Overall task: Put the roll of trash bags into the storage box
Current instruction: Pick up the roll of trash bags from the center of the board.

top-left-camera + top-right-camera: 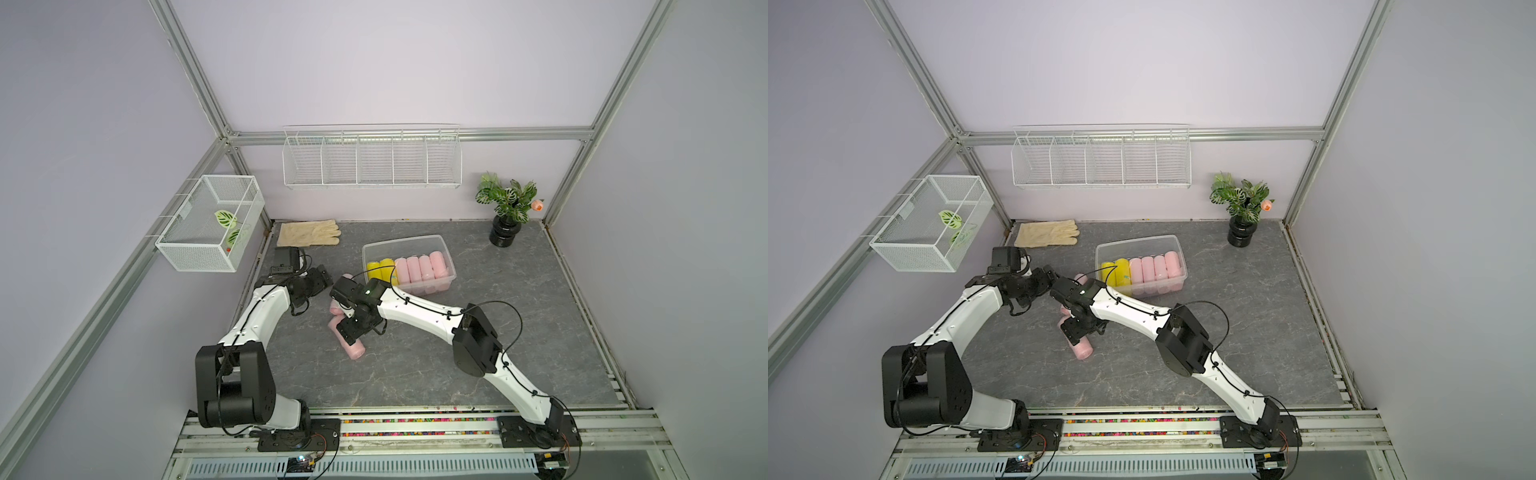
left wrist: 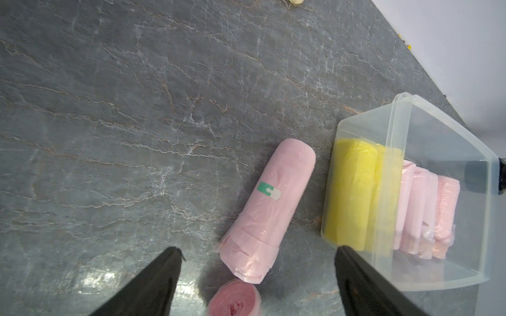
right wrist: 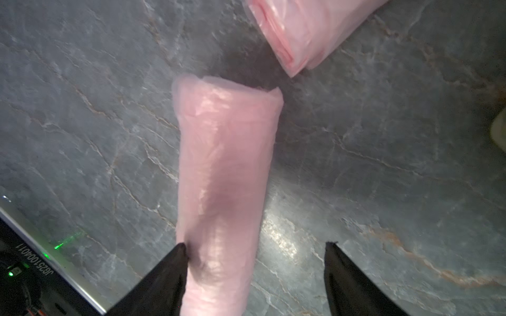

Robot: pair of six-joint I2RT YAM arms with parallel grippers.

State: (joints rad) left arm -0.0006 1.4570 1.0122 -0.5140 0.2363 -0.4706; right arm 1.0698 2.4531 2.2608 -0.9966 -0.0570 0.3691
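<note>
Pink roll (image 2: 268,213) bears a green arrow sticker (image 2: 269,190) — left pincer (image 2: 258,248) and right pincer (image 3: 256,244) both stand apart.

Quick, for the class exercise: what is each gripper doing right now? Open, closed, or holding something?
Left gripper: open, holding nothing.
Right gripper: open, with a pink roll between its fingers, not clamped.

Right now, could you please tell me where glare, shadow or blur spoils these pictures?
Right wrist view: the near pink roll looks soft, a dark shadow lies beyond its end, and glare marks the tabletop. Left wrist view: the stickered roll is sharp. Both top views: evenly lit.
</note>
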